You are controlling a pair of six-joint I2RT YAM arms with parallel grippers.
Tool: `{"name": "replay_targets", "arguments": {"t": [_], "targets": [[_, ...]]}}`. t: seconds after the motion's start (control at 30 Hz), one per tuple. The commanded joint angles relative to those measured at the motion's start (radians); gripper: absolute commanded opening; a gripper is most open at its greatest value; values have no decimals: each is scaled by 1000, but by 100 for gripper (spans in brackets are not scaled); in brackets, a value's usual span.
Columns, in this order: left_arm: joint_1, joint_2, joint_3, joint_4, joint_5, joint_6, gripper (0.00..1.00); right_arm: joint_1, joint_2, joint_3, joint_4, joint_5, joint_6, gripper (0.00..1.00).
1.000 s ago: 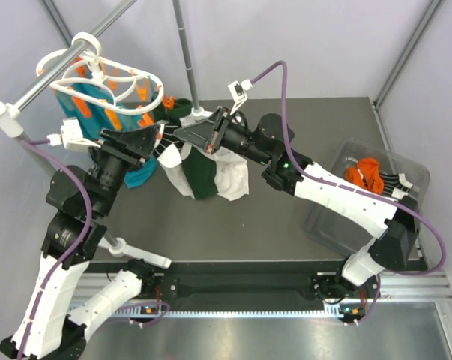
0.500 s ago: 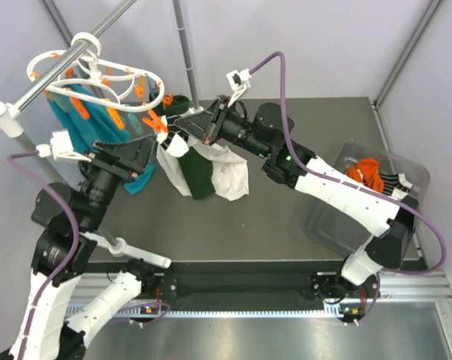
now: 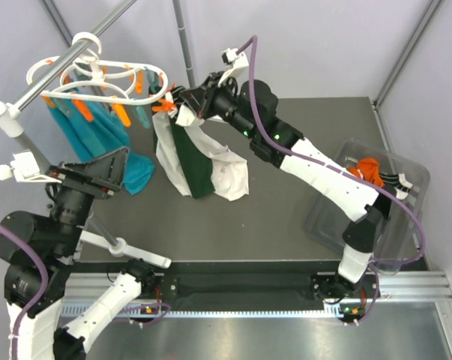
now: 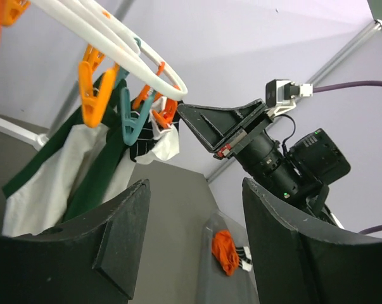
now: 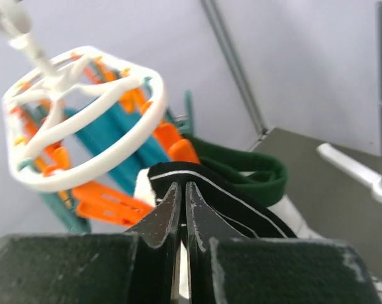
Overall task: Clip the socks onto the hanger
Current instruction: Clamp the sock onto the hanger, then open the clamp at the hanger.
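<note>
The white oval hanger (image 3: 98, 75) hangs from the rail by its hook, with orange clips (image 3: 121, 112) dangling from the ring. My right gripper (image 3: 182, 105) is shut on a dark sock with thin white stripes (image 5: 203, 183) and holds it up against the clips at the ring's right edge (image 5: 83, 120). The sock also shows in the left wrist view (image 4: 143, 149). My left gripper (image 3: 109, 171) is open and empty, low and left of the hanger. An orange sock (image 3: 368, 169) and a striped sock (image 3: 390, 180) lie in the clear bin.
Teal cloths (image 3: 98, 127) hang from the hanger. A white and dark-green cloth (image 3: 203, 169) hangs down to the table under my right gripper. The grey rail (image 3: 31, 90) and a vertical pole (image 3: 184, 45) stand behind. The clear bin (image 3: 345, 217) sits at the right.
My right gripper has moved the striped sock toward the back, to the hanger's clips. My left arm has pulled back down and left, away from the hanger.
</note>
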Motion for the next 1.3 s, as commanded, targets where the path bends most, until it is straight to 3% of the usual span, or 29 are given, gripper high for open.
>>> {"name": "replay_targets", "arguments": {"t": [0.0, 0.2, 0.4, 0.57, 0.83, 1.03, 1.27], "targets": [[-3, 52, 66, -54, -82, 65, 64, -68, 58, 113, -3, -4, -36, 0], [-3, 163, 80, -11, -96, 77, 64, -113, 96, 147, 20, -76, -22, 0], [-3, 278, 69, 133, -48, 69, 66, -116, 96, 113, 41, -120, 1, 0], [-3, 364, 109, 128, -123, 69, 65, -115, 80, 74, 60, -131, 12, 0], [-3, 402, 155, 130, -191, 103, 57, -113, 63, 58, 64, -137, 12, 0], [-3, 393, 158, 119, -283, 146, 56, -116, 61, 58, 63, -140, 10, 0], [-3, 425, 178, 141, -283, 195, 56, -115, 61, 57, 63, -142, 21, 2]]}}
